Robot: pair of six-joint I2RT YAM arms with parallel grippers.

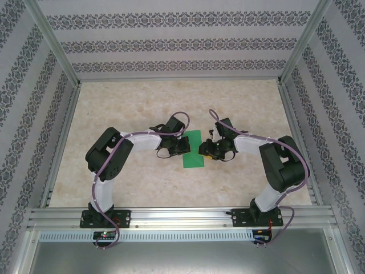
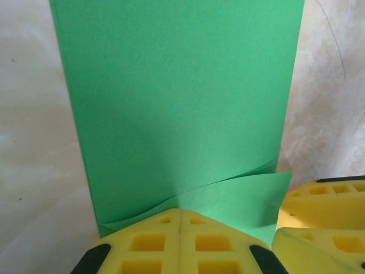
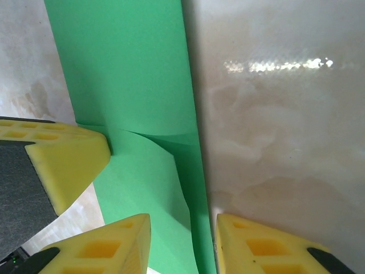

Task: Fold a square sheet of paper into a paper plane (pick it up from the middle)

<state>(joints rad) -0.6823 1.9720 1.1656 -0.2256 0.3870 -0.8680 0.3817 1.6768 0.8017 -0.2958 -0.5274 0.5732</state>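
While the left pincer (image 2: 179, 222) rests closed, the right pincer (image 3: 181, 231) stands half-open over the green paper (image 3: 131, 68).

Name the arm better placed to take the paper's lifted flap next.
Right, probably. The right pincer stands open astride the long edge of the green paper, beside its lifted flap. The left pincer is shut, tips at the paper's middle, seemingly pinning it.
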